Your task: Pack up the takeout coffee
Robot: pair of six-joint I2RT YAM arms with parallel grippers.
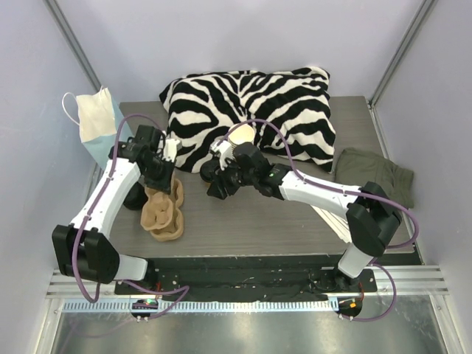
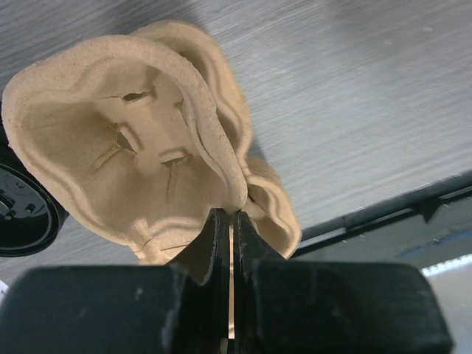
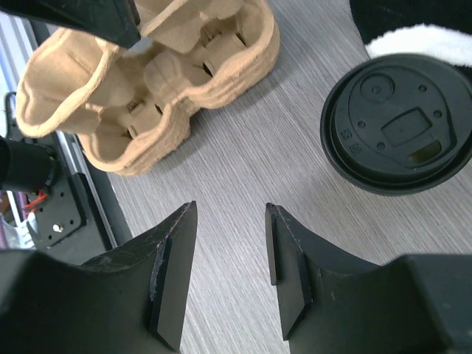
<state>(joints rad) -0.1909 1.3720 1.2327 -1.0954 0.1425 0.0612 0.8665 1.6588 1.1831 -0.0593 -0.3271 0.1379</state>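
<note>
Pulp, tan and moulded, makes the cup carrier (image 1: 164,210) that your left fingers (image 2: 220,236) are closed on; they pinch its rim on the left part of the desk (image 1: 280,221). Your right fingers (image 3: 181,236) stand open above bare desk, holding nothing. The takeout coffee (image 3: 402,122) stands just beyond them, only its black lid showing, close beside the zebra pillow (image 1: 251,103) that fills the rear. A paper bag (image 1: 94,122) is at far left, a green cloth (image 1: 376,173) at right
</note>
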